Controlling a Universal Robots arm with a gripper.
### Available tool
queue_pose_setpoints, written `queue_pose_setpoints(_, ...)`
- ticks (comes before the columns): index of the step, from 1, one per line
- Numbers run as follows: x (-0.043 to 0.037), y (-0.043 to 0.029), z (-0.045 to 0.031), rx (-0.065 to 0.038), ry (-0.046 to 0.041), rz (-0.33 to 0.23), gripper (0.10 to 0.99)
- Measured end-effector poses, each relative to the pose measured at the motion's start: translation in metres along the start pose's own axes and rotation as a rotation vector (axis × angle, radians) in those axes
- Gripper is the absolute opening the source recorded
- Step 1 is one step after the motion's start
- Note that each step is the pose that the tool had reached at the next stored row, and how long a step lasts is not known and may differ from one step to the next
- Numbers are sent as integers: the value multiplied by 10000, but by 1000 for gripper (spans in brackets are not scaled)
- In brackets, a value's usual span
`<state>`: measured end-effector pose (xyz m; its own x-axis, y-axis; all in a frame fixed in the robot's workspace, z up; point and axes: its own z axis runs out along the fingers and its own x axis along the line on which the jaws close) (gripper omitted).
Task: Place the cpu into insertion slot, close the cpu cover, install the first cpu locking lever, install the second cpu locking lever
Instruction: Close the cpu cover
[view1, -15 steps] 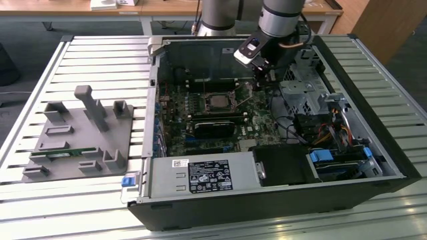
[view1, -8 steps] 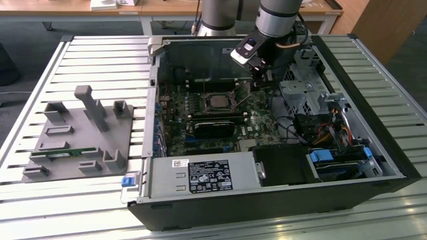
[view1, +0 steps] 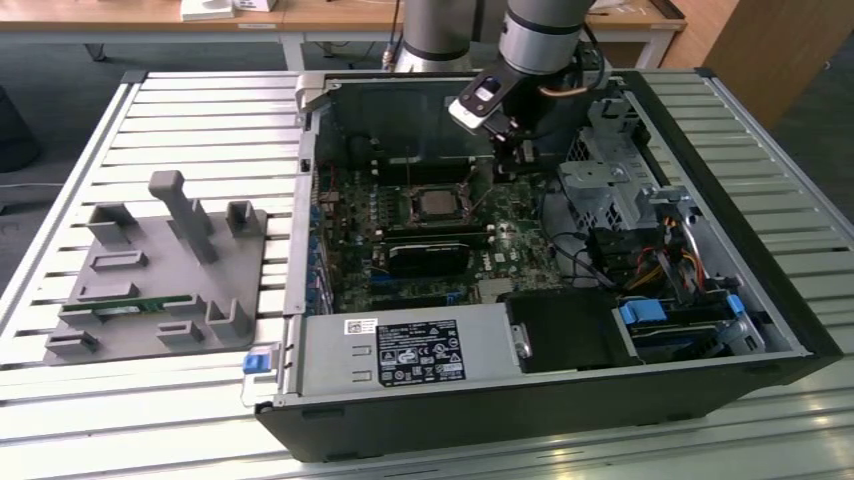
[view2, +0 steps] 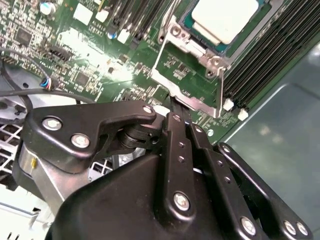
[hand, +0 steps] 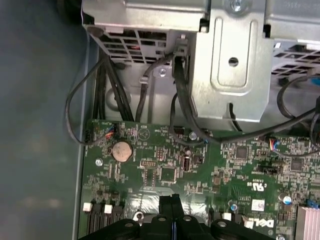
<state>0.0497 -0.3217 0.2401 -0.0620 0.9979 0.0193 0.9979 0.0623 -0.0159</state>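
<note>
The cpu sits in the insertion slot. The cpu cover stands open; the closed jaws are at its free edge, holding nothing.

Exterior view looks down on whole PC case; both wrist views close over mobo.

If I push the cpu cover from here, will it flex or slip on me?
The cpu cover is a thin windowed metal frame, so probably light and slightly springy. It looks hinged beside the cpu, so it should swing rather than slide. Its bare shiny edge may slip against the gripper.
</note>
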Motion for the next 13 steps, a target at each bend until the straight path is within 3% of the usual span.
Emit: queue_pose_setpoints(13, 9, -158, 50, 0, 0, 1, 106)
